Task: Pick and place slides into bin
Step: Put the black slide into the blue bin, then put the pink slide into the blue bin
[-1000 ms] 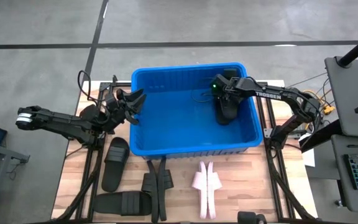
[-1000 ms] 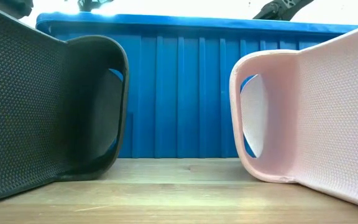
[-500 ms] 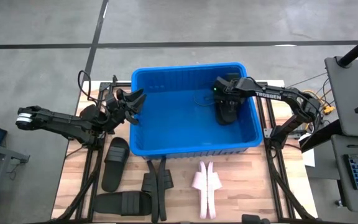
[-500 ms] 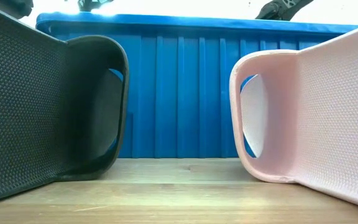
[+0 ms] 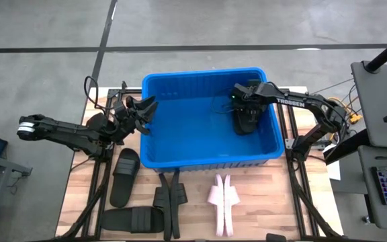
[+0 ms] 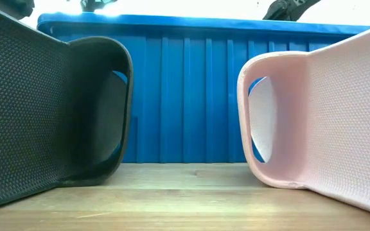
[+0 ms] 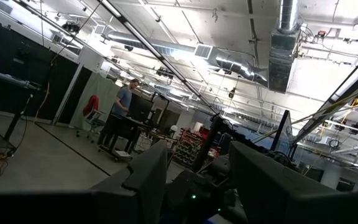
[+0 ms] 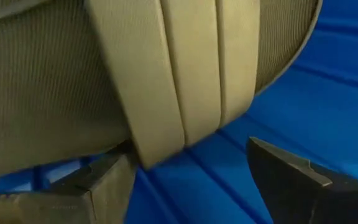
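The blue bin (image 5: 207, 144) stands mid-table. Inside it, by the right wall, a black slide (image 5: 244, 122) rests on the floor; in the right wrist view its sole and strap (image 8: 179, 81) fill the picture. My right gripper (image 8: 197, 186) hangs open just over it, blue floor showing between its fingers. My left gripper (image 5: 142, 111) waits open beside the bin's left rim, tilted upward and holding nothing. More black slides (image 5: 125, 176) (image 5: 133, 218) (image 5: 169, 200) and pink slides (image 5: 222, 202) lie on the table in front of the bin. My right gripper comes slanting down at the black slide in the bin. One finger (image 8: 98, 186) stands right at the strap's edge (image 8: 135, 155); I cannot tell whether it touches. The other finger is clear of the slide.
In the low view a black slide (image 6: 50, 109) and a pink slide (image 6: 320, 122) stand on edge before the bin's ribbed front wall (image 6: 185, 90). Metal frame rails (image 5: 99, 181) run along the table's sides. A person stands far off in the room (image 7: 122, 112).
My right gripper has tipped a little over the black slide, which stays where it was in the bin.
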